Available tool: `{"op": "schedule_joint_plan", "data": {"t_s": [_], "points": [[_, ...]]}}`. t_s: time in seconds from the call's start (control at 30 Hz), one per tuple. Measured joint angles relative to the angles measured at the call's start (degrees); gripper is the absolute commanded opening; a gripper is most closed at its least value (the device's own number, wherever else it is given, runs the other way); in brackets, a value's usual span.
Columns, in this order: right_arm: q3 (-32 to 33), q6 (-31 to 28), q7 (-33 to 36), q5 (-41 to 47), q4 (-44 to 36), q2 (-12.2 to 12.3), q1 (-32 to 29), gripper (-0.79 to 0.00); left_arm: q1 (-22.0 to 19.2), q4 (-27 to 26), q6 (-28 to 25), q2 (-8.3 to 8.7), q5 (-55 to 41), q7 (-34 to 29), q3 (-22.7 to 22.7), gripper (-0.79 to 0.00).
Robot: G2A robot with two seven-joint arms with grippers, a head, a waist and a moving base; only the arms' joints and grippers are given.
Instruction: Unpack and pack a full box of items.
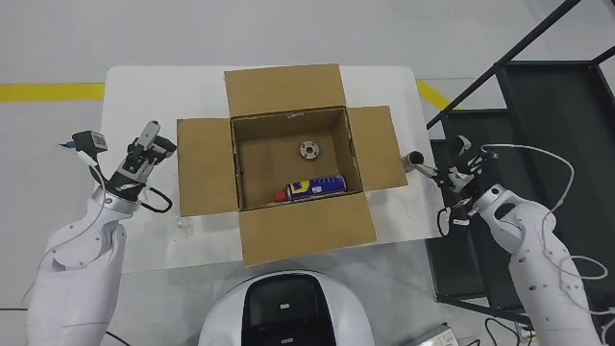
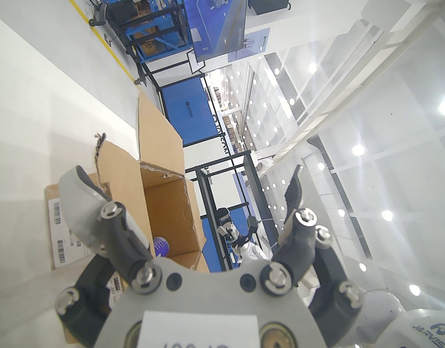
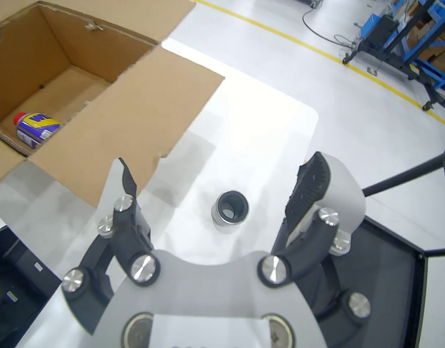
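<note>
open box (image 1: 284, 89), spray can (image 1: 313, 188) inside

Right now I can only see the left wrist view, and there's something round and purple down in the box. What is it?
Observer: It is a spray can, lying on its side against the wall of the box nearest the robot.
Operator: Is anything else in there?
Observer: Yes, a small round metal part lies on the box floor, apart from the spray can.
Operator: What about outside the box?
Observer: A short metal sleeve sits on the table beside the box's right flap, just ahead of the open right gripper.
</note>
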Motion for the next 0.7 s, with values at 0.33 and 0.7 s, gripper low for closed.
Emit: {"op": "schedule_joint_plan", "data": {"t_s": [0.33,0.7], "points": [[-7.2,-1.1,1.1,-2.7,14.3,-0.6,10.0,0.0,0.0,0.0,0.0,0.0,0.0,0.0,0.0,0.0],[-13.5,-0.5,-0.6,-5.8,24.6,-1.5,16.6,0.0,0.0,0.0,0.0,0.0,0.0,0.0,0.0,0.0]]}}
